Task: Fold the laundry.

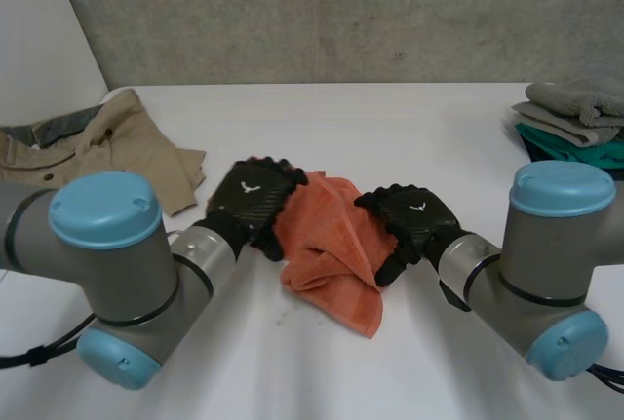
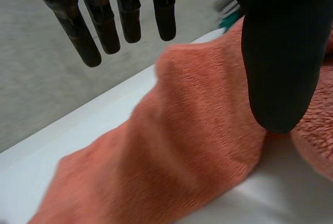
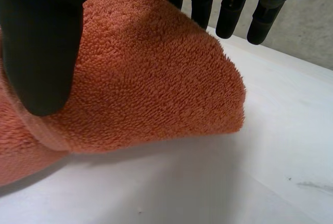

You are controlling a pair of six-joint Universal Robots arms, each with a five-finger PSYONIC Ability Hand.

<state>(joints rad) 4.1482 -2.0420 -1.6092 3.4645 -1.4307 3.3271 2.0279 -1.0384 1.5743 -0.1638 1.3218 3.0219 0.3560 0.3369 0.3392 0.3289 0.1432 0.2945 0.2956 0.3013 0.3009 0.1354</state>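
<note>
An orange towel (image 1: pixel 330 245) lies crumpled on the white table (image 1: pixel 390 128), between my two hands. My left hand (image 1: pixel 255 196) is moving above the towel's left edge. In the left wrist view its fingers (image 2: pixel 86 34) are straight and stand clear above the towel (image 2: pixel 182 146), with the thumb (image 2: pixel 281 52) beside a raised fold. My right hand (image 1: pixel 411 220) sits against the towel's right side. In the right wrist view its fingers (image 3: pixel 234 5) reach straight past a bulging fold of the towel (image 3: pixel 145 89), and the thumb (image 3: pixel 41 42) lies in front of the cloth. Neither hand pinches the cloth.
Khaki shorts (image 1: pixel 97 147) lie spread at the table's left. A stack of folded cloths (image 1: pixel 575 118), grey on top and teal below, stands at the back right. A concrete wall runs behind the table's far edge.
</note>
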